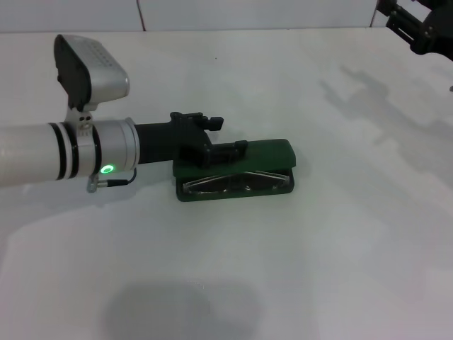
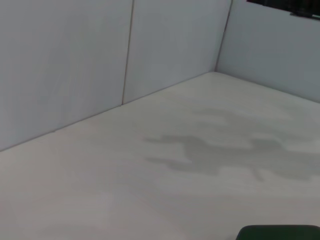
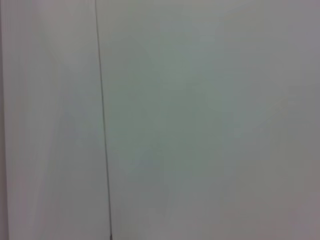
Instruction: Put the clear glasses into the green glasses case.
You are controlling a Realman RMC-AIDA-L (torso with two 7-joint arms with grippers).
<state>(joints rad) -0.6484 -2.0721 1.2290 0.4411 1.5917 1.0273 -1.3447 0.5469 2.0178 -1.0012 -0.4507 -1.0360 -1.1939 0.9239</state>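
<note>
Showing only head-on: clear glasses [image 1: 233, 183] inside green glasses case [image 1: 272, 152]

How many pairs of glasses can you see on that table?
1. The transparent plastic wraparound glasses lie inside the open dark green hard case mid-table, beside the left gripper. Nothing else shows that could hide another pair.

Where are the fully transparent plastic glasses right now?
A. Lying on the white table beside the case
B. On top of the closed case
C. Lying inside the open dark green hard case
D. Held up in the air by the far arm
C: in the head view the clear glasses lie inside the open green glasses case, with the left gripper at the lid; the right gripper is parked far off, holding nothing.
</note>
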